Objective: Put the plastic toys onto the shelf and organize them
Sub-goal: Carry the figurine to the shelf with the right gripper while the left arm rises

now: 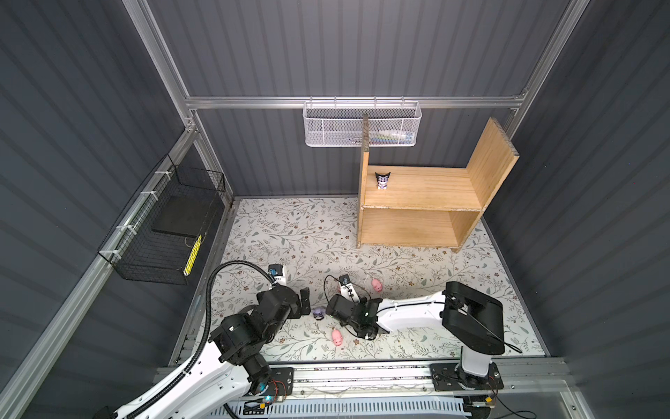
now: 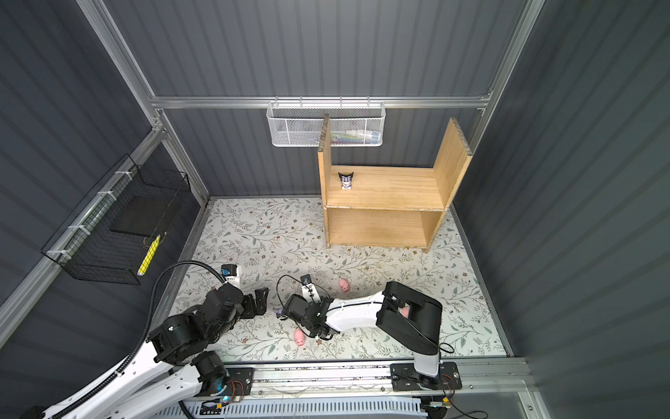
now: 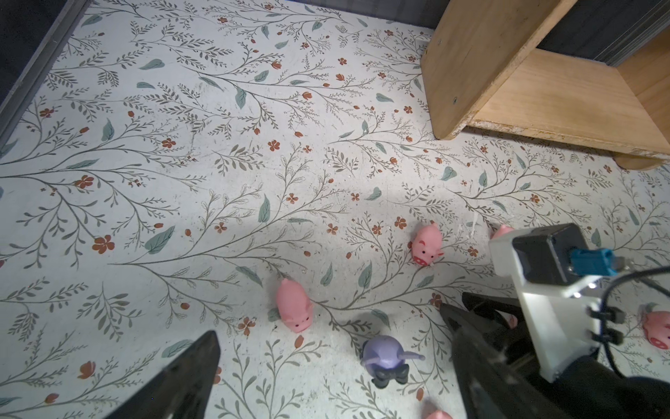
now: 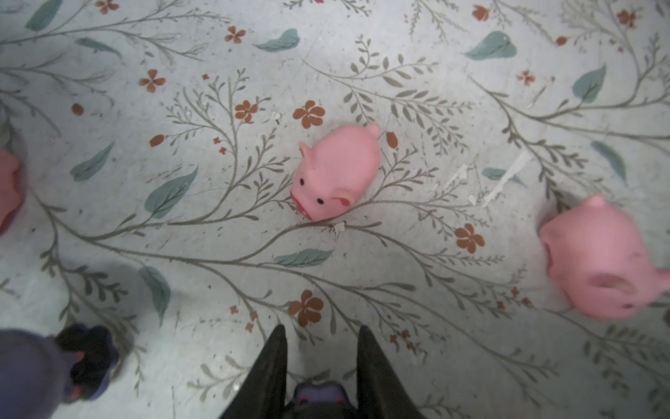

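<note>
Plastic toys (image 1: pixel 337 337): black-hooded figurine (image 1: pixel 382 180) on shelf (image 1: pixel 435 196) upper level, pigs (image 4: pixel 335 174) and lavender figurine (image 3: pixel 384 357) loose on bench (image 1: pixel 290 232) | right jaws pinching dark-purple figurine (image 4: pixel 319 395), left jaws spread | step: pick-up | next: lift, carry to shelf

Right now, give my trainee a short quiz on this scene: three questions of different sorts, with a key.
1. Count what stands on the shelf.
2. True or false: the right gripper is open and empty.
3. Where is the lavender figurine? A: on the shelf's lower level. B: on the table, between the left gripper and the right one. C: in the white basket.
Key: 1. One thing, a black-hooded figurine on the upper level. 2. False: it is shut on a third figurine. 3. B.
</note>
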Tool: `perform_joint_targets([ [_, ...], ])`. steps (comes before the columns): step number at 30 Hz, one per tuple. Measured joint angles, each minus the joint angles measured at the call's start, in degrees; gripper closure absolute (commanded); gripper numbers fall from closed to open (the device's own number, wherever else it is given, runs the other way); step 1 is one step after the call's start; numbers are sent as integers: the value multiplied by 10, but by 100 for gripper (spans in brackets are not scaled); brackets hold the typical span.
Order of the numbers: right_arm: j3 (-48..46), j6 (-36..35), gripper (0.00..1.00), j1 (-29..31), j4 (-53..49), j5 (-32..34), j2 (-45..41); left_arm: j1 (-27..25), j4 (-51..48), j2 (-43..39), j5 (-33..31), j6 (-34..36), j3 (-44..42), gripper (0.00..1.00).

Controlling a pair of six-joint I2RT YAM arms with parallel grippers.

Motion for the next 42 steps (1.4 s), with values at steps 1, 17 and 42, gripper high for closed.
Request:
perform_joint_targets([
  [1, 0, -11, 79, -1, -4, -5, -8, 0, -1, 1, 0, 0, 1, 0],
  [17, 40, -219, 78, -95, -171, -115, -267, 0, 18, 116, 56, 87, 103, 0],
  [42, 385, -444, 78, -479, -319, -301, -198, 0, 76, 383, 188, 317, 380, 0],
])
